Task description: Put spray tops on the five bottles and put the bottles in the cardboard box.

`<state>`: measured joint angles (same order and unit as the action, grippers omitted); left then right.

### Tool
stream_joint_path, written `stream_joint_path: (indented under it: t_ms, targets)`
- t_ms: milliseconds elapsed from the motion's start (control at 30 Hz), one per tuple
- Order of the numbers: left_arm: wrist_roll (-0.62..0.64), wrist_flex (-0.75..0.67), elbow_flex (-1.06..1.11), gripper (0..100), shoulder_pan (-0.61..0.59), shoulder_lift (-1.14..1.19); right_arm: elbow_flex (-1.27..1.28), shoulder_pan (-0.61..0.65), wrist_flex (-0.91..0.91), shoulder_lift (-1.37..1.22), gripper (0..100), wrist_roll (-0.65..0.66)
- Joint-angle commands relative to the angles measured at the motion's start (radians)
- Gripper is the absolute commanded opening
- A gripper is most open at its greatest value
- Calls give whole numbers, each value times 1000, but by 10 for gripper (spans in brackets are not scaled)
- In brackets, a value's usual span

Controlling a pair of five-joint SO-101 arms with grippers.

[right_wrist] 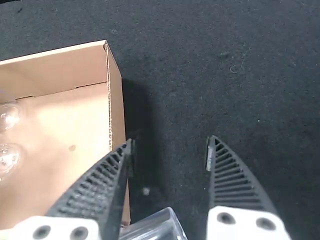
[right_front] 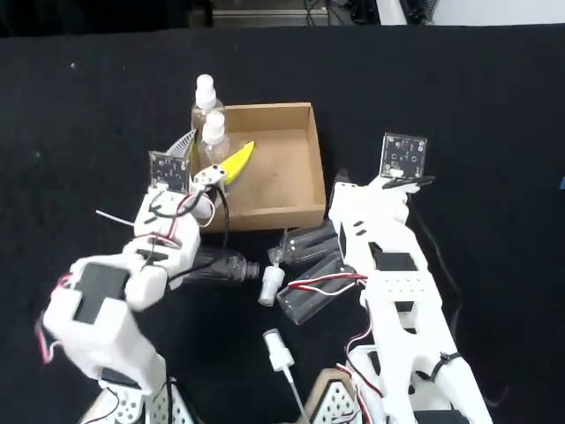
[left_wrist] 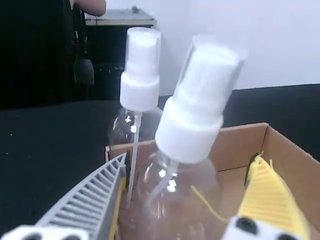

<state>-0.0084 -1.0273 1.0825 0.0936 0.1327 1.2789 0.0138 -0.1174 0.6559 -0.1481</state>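
The cardboard box [right_front: 296, 168] stands mid-table. Two clear bottles with white spray tops stand upright in its left part, the farther one [right_front: 205, 97] [left_wrist: 140, 75] and the nearer one [right_front: 214, 137] [left_wrist: 197, 115]. My left gripper [right_front: 210, 155] [left_wrist: 182, 165] is open, its grey finger and yellow finger on either side of the nearer bottle with a gap on each side. My right gripper [right_wrist: 170, 145] hangs open over the black table just outside the box's right wall [right_wrist: 115, 105], nothing between its fingers.
In front of the box lie a topless bottle [right_front: 221, 265] and two more clear bottles [right_front: 309, 243] [right_front: 316, 296]. A loose spray top [right_front: 271, 284] lies among them, another [right_front: 281, 353] nearer the front. The right arm [right_front: 388, 256] stretches over that side.
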Motion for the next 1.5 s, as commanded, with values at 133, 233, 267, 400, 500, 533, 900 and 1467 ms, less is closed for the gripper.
stream_joint_path:
  t_ms: [133,233,267,400,500,533,900,1467]
  targets:
    - [2,433,-8,346,-1,-377,-13,-21,29,27,208,-3]
    - [-2,618,-8,346,-2,-474,-13,-21,29,27,208,-3]
    - [2,680,-10,346,-2,-506,-13,-21,29,27,208,-3]
    - [2,887,-10,346,1,-629,-12,-21,29,27,208,-3]
    - [2,1003,-12,346,-1,-717,-10,-21,29,27,208,-3]
    - [2,1043,-12,346,-2,-744,-10,-21,29,27,208,-3]
    - [104,1252,-48,101,-1,-852,-8,-21,29,27,208,-3]
    - [321,1629,-392,30,76,-580,-8,-21,29,27,208,-3]
